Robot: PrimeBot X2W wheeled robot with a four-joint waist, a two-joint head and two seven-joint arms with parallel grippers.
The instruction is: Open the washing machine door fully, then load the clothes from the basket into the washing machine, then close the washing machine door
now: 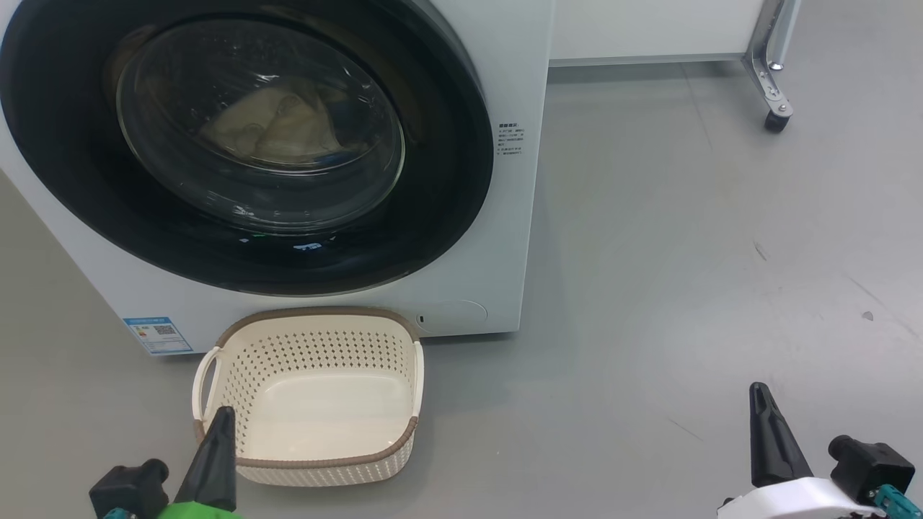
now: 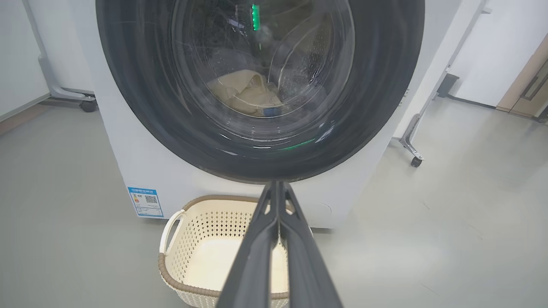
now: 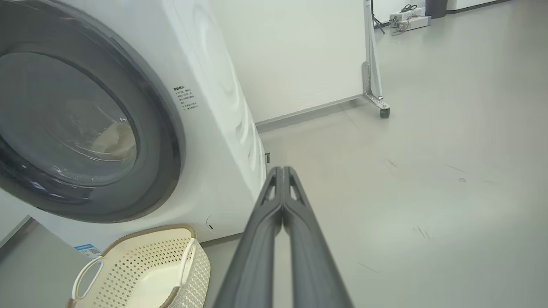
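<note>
Door: washing machine door (image 1: 245,137) sits flush against the white washing machine (image 1: 505,72), upper left of head view; no gap shows around the black rim
Clothes: cream garment (image 1: 281,126) lies inside the drum, seen through the glass bowl at door centre; looks clear of the rim
Basket: basket (image 1: 317,314) empty, on the floor (image 1: 685,288) just in front of the machine, below the door's lower edge
Left hand: left hand (image 1: 220,425) at lower left, fingers pressed together, gripping nothing; its tip overlaps the basket's near left corner in head view, contact cannot be told
Right hand: right hand (image 1: 763,411) at lower right, fingers pressed together, empty, well apart from machine and basket
Stage (judged): load in, door shut; task looks finished
Risk 1: latch may not have caught; flush look proves nothing, and an unlatched door would drift open
Risk 2: a cuff could be pinched at the gasket; hidden behind the black rim, cannot tell
Risk 3: left hand moving forward or sideways would knock the light basket, which slides easily on smooth floor
Risk 4: turning the body swings the right hand toward the machine's side panel
</note>
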